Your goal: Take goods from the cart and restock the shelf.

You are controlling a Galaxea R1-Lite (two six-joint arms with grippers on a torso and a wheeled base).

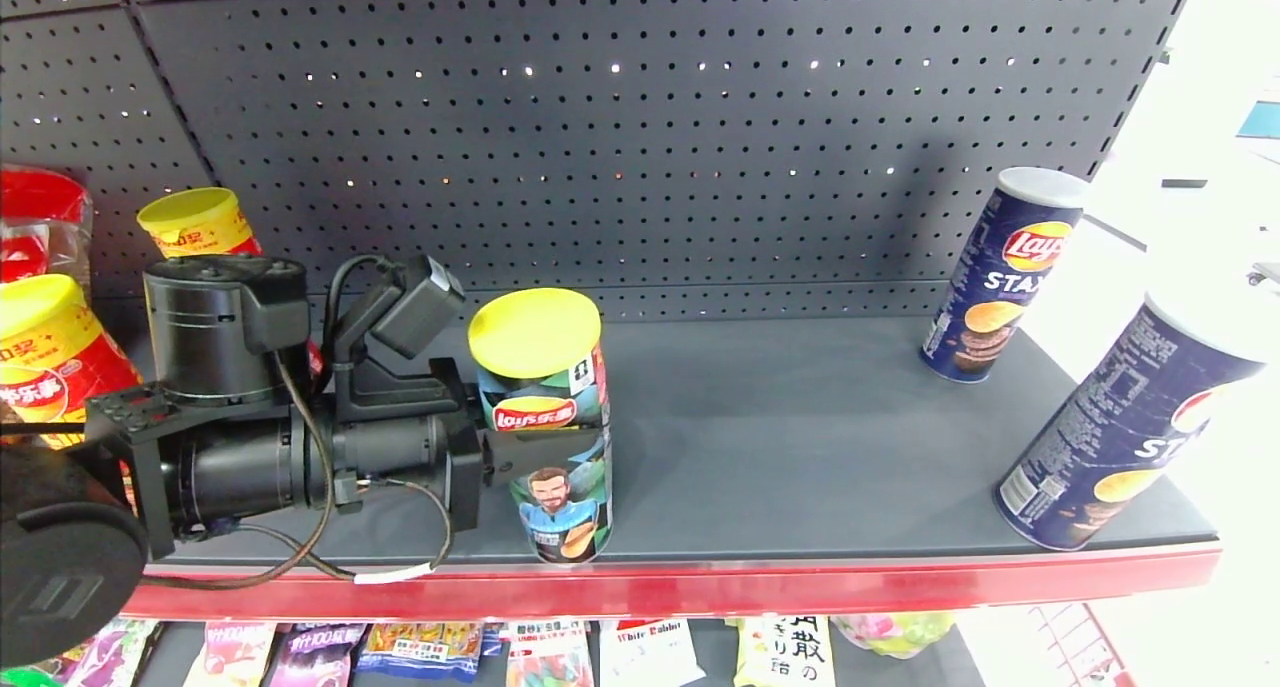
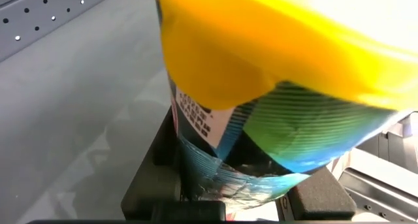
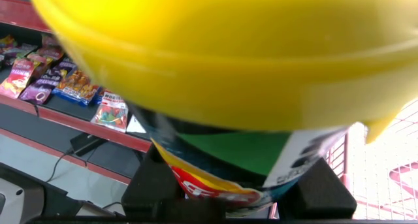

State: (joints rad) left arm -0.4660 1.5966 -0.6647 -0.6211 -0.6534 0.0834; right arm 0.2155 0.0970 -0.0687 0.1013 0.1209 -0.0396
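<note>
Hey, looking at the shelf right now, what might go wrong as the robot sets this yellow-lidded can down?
1. The yellow-lidded can in the left gripper stands close to the red front lip; a careless release or pull-back may tip it off.
2. The right gripper holds a second can; bringing it in could knock the blue can at the shelf's front right corner.

The dark grey shelf (image 1: pixel 800 447) has a red front lip (image 1: pixel 700 582) and a perforated back panel (image 1: pixel 650 147). A green can (image 1: pixel 550 437) with a yellow lid stands near the lip, left of centre. One dark blue can (image 1: pixel 1000 277) stands at the back right, another blue can (image 1: pixel 1110 437) at the front right corner. Two red cans with yellow lids (image 1: pixel 45 357) (image 1: pixel 195 222) stand at the left end. Snack packets (image 1: pixel 550 652) lie on the lower shelf (image 1: pixel 960 659).
</note>
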